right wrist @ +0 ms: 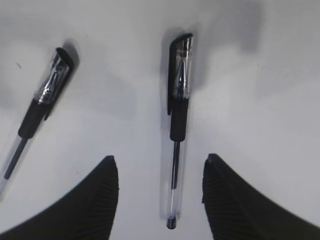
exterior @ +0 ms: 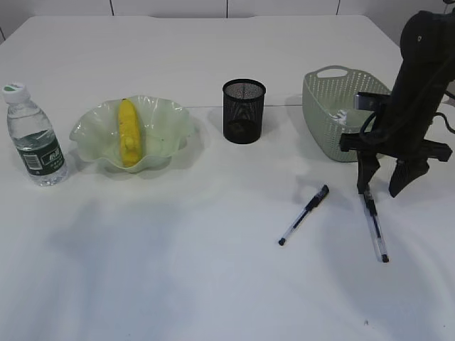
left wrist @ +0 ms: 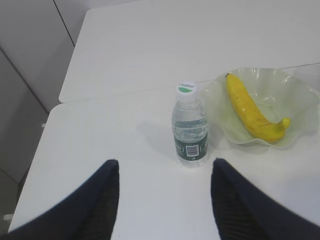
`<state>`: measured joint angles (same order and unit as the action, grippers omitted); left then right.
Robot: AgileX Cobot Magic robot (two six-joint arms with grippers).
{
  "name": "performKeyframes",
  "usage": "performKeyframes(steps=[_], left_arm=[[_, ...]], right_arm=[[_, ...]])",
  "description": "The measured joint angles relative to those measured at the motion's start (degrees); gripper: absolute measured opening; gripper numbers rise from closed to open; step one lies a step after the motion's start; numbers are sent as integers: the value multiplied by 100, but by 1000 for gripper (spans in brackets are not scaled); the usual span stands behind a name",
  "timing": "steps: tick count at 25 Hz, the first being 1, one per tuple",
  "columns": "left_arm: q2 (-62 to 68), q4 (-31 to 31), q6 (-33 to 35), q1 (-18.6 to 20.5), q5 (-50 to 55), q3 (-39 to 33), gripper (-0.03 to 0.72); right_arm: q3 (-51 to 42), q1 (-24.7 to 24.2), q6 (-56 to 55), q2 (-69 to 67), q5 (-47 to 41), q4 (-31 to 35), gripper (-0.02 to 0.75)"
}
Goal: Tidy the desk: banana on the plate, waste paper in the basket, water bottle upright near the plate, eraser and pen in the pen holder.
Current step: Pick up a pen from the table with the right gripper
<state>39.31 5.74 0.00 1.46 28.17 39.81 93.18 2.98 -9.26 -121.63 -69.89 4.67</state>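
The yellow banana (exterior: 128, 132) lies in the pale green wavy plate (exterior: 85, 131). Left of the plate, the water bottle (exterior: 32, 142) stands upright. Two clear pens with black caps lie on the table: one (exterior: 304, 214) in the middle and one (exterior: 374, 227) further right. My right gripper (exterior: 379, 192) hangs open over the far end of the right-hand pen (right wrist: 178, 125), whose barrel runs between the fingers (right wrist: 100, 200). My left gripper (left wrist: 165, 165) is open and empty, far short of the bottle (left wrist: 190, 127). The eraser is not visible; the waste paper is in the basket.
The black mesh pen holder (exterior: 244, 110) stands at the centre back. The green woven basket (exterior: 330, 106) sits behind my right arm. The other pen (right wrist: 40, 107) lies to the left in the right wrist view. The table edge (left wrist: 60, 100) runs left of the bottle.
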Motion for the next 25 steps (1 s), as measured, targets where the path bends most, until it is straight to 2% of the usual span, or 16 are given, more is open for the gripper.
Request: performKeyframes(steps=[25], left_arm=[[0,187,0,0,13,0,412]], right_arm=[[0,0,-33,0,10,-65,405]])
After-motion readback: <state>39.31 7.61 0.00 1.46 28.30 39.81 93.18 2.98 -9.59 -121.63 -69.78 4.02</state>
